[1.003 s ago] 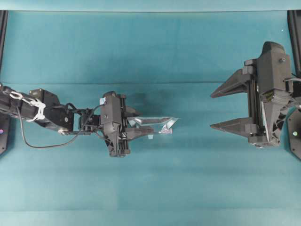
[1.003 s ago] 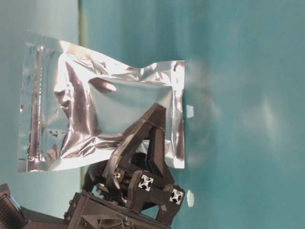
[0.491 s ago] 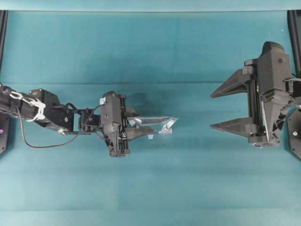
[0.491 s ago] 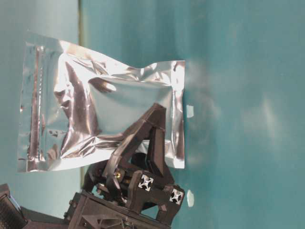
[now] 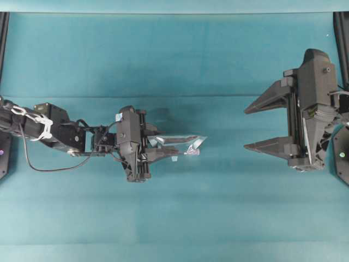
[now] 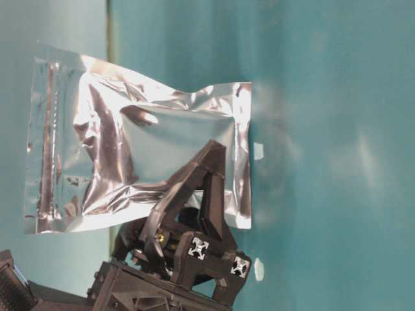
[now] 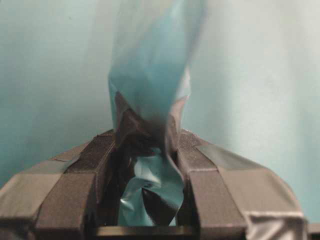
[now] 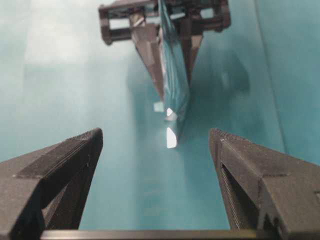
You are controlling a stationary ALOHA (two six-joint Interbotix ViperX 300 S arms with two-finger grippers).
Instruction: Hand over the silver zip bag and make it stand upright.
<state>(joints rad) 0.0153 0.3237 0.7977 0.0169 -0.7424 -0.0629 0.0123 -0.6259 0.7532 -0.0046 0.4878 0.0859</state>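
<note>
Left claw [image 5: 163, 146] is pinching the silver zip bag [image 5: 180, 145] mid-frame, right claw [image 5: 262, 124] is waiting wide at right edge, handover and standing it up pending.

**No change across the last second**

From my station I find nothing different between the earlier pictures and these. The left gripper [image 5: 163, 146] sits in the same spot over the teal table [image 5: 174, 60], clamped on the silver zip bag [image 5: 182, 144] exactly as before, and the bag shows the same creases and the same tilt in the table-level view. The right gripper [image 5: 262, 126] holds the same place at the right, its jaws spread just as wide. I see no shift, turn or slip anywhere.
</note>
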